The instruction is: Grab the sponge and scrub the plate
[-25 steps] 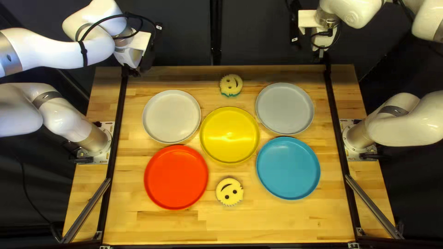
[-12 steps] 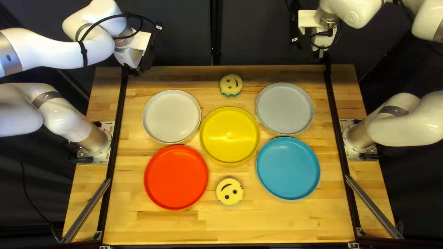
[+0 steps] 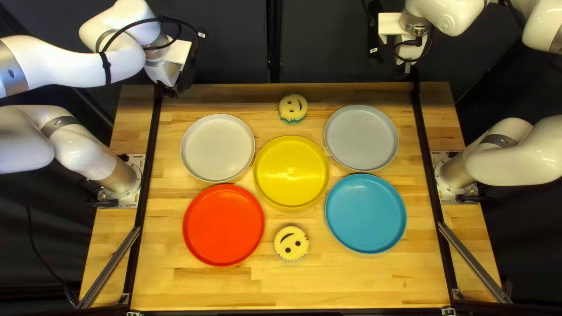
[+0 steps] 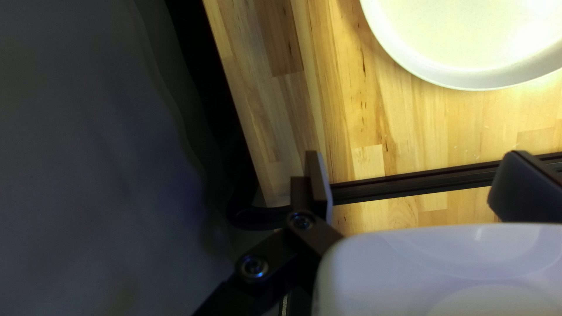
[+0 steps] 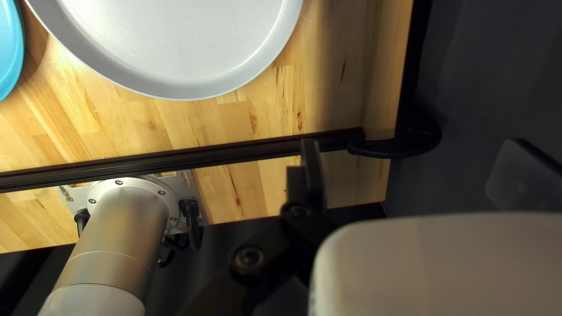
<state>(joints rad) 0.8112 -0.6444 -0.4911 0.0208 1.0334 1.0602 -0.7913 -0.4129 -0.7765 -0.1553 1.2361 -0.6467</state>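
My left gripper (image 3: 174, 89) hangs by the table's far left corner, and my right gripper (image 3: 404, 72) by the far right corner, both away from the sponges. One round yellow smiley sponge (image 3: 293, 108) with a green underside lies near the far edge; another smiley sponge (image 3: 291, 243) lies below the yellow plate (image 3: 291, 171). Around that plate are a white plate (image 3: 217, 147), a grey plate (image 3: 361, 137), a red plate (image 3: 223, 225) and a blue plate (image 3: 365, 213). In the wrist views my left gripper (image 4: 418, 180) and right gripper (image 5: 415, 174) stand open, holding nothing.
Black rails (image 3: 149, 181) run along both sides of the wooden table (image 3: 281, 288). Arm bases stand outside them. A dark curtain (image 3: 328, 44) hangs behind the far edge. In the right wrist view a silver arm base (image 5: 120, 228) rises beside my gripper.
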